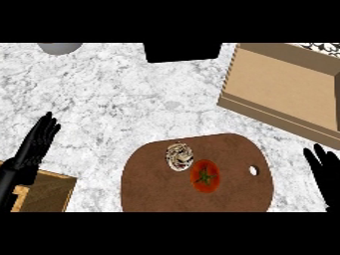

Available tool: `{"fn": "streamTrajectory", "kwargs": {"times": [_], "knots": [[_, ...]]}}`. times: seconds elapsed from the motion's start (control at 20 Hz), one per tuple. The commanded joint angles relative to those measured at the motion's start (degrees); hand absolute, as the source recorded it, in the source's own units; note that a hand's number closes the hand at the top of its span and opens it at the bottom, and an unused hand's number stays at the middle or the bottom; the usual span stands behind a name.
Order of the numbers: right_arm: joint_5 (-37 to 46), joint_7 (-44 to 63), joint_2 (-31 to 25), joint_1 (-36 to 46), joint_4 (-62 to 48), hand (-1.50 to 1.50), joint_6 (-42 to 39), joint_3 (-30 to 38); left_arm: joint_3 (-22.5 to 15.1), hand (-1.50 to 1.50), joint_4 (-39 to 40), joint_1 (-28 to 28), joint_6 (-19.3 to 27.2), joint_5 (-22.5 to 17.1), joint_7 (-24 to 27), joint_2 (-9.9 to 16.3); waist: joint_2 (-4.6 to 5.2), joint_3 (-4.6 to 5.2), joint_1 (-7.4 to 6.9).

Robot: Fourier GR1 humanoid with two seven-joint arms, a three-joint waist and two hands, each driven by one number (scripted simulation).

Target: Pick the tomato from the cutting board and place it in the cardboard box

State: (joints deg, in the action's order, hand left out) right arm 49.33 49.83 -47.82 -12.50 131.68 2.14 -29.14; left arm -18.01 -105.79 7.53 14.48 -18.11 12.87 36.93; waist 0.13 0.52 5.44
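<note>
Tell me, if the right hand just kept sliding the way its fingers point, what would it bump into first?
Most likely the cardboard box. The right hand points up the picture over bare counter, and the box's near wall lies straight ahead. The cutting board and tomato lie off to its left. Height is hard to judge, so it might pass above.

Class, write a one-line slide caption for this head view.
Tomato on cutting board, cardboard box beyond, both hands open.
</note>
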Motion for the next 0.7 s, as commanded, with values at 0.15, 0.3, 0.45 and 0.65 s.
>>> {"fn": "streamTrajectory", "kwargs": {"times": [0.15,0.3,0.45,0.65], "knots": [[7.6,19.0,9.9,4.9,1.6,-1.50,-11.0,-10.2,-0.3,0.00,6.2,-8.2,-3.3,2.6,-2.2,4.2,0.60,0.10,-3.49],[11.7,22.9,16.3,7.3,-0.7,-1.50,-13.6,-15.7,-1.8,0.00,8.2,-11.0,-3.1,2.9,-3.6,3.5,0.46,-0.01,-3.67],[16.1,26.7,21.2,9.3,-3.3,-1.50,-18.1,-17.8,-3.3,0.00,9.1,-13.5,-3.0,3.0,-4.2,1.5,0.19,-0.08,-3.77],[22.8,29.0,30.4,11.3,-10.3,-1.50,-19.5,-20.7,-2.5,0.00,10.2,-14.7,-4.9,1.6,-4.6,2.8,-0.03,-0.21,-4.62]]}}
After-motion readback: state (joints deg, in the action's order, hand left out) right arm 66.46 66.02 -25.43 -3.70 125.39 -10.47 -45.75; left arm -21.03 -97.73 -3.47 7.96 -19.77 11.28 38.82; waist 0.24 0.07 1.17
